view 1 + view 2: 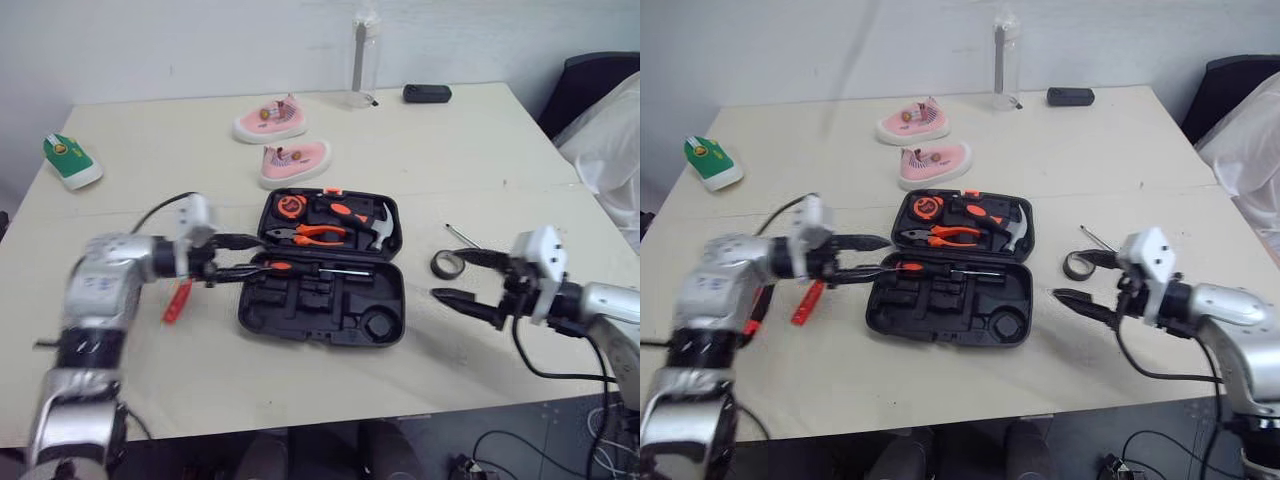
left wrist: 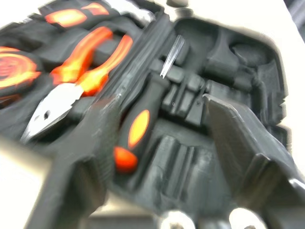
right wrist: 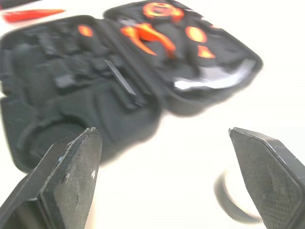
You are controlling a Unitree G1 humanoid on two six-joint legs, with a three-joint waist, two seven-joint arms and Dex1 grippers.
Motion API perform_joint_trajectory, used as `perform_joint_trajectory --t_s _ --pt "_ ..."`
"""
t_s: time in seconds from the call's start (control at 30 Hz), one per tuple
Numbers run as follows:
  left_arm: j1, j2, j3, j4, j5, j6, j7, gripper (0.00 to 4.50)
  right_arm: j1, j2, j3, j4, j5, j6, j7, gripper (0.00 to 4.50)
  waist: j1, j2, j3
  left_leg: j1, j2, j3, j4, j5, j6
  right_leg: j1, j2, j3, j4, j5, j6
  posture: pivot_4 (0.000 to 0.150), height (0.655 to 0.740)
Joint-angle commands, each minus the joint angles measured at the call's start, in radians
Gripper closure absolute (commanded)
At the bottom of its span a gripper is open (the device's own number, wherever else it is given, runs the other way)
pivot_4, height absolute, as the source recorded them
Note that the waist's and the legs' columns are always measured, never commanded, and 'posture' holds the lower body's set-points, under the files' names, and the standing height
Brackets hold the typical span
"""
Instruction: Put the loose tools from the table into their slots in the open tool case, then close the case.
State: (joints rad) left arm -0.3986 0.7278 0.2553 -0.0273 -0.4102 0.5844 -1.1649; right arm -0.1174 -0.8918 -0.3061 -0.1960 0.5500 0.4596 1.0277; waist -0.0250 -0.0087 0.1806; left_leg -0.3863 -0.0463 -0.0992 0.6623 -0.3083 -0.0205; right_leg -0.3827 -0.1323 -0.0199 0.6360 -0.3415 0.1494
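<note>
Straddling the screwdriver [image 2: 136, 129] between its fingers, the left gripper [image 1: 250, 256] hangs half open and empty over the tool case [image 1: 330, 315], where a sideways brush could knock the handle out of place.

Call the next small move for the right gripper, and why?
Probably ease the right gripper a little further over the tape roll and close on it. Its fingers stand open with the roll right at them, still loose outside the tool case, and the round slot in the case looks empty.
</note>
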Motion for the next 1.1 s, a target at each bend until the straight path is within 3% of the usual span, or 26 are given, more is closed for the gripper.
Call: perform_joint_trajectory --t_s 0.03,0.17,0.27,0.43,0.53,0.7,0.83,1.1 --pt "0.157 0.05 0.305 -0.171 -0.107 0.176 0.135 0.06 0.053 -0.063 -0.115 0.088 -0.011 -0.03 0.053 0.0 0.006 0.0 0.0 0.0 0.0 0.0 0.0 0.0 0.0 0.0 0.0 0.0 0.0 0.0 0.0 0.15 0.7269" --pt "0.439 0.071 0.608 -0.225 -0.097 0.188 0.176 0.06 0.1 -0.122 -0.207 0.241 -0.041 -0.062 0.075 0.0 0.022 0.001 0.0 0.001 0.0 0.001 -0.001 -0.001 0.001 0.001 0.0 0.001 -0.008 0.0 0.0 0.15 0.7269" --pt "0.614 0.067 0.801 -0.148 -0.08 0.148 0.187 0.06 0.141 -0.165 -0.269 0.372 -0.077 -0.107 0.096 0.0 0.025 0.001 0.001 0.001 0.0 0.003 -0.001 -0.002 0.001 0.002 -0.001 0.001 -0.01 0.0 -0.001 0.15 0.7269" --pt "0.744 0.079 0.899 -0.019 -0.075 0.051 0.187 0.06 0.218 -0.187 -0.358 0.461 -0.101 -0.126 0.102 0.0 0.037 0.003 0.0 0.004 0.001 0.003 -0.002 -0.007 0.004 0.006 -0.001 -0.001 -0.014 0.0 -0.003 0.15 0.7269" --pt "0.755 0.09 0.863 -0.007 -0.066 0.011 0.197 0.06 0.224 -0.201 -0.383 0.527 -0.116 -0.145 0.103 0.0 0.043 0.003 0.0 0.005 0.002 0.004 -0.002 -0.009 0.005 0.007 -0.002 0.0 -0.016 0.001 -0.005 0.15 0.7269" --pt "0.701 0.129 0.754 -0.138 -0.133 0.053 0.192 0.06 0.158 -0.206 -0.321 0.516 -0.11 -0.134 0.121 0.0 0.039 0.004 0.0 0.005 0.004 0.006 -0.002 -0.009 0.001 0.006 -0.001 0.0 -0.016 0.001 -0.006 0.15 0.7269" --pt "0.579 0.189 0.554 -0.358 -0.263 0.14 0.18 0.06 0.01 -0.17 -0.147 0.511 -0.155 -0.151 0.118 0.0 0.027 0.004 0.001 0.008 0.006 0.007 -0.002 -0.008 -0.001 0.008 0.0 0.001 -0.015 0.003 -0.006 0.15 0.7269" --pt "0.249 0.261 0.236 -0.619 -0.539 0.25 0.22 0.06 -0.23 -0.13 0.068 0.747 -0.293 -0.258 0.108 0.0 0.018 0.011 0.004 0.009 0.007 0.015 -0.005 -0.008 -0.001 0.006 0.002 0.003 -0.015 0.003 -0.006 0.15 0.7269"
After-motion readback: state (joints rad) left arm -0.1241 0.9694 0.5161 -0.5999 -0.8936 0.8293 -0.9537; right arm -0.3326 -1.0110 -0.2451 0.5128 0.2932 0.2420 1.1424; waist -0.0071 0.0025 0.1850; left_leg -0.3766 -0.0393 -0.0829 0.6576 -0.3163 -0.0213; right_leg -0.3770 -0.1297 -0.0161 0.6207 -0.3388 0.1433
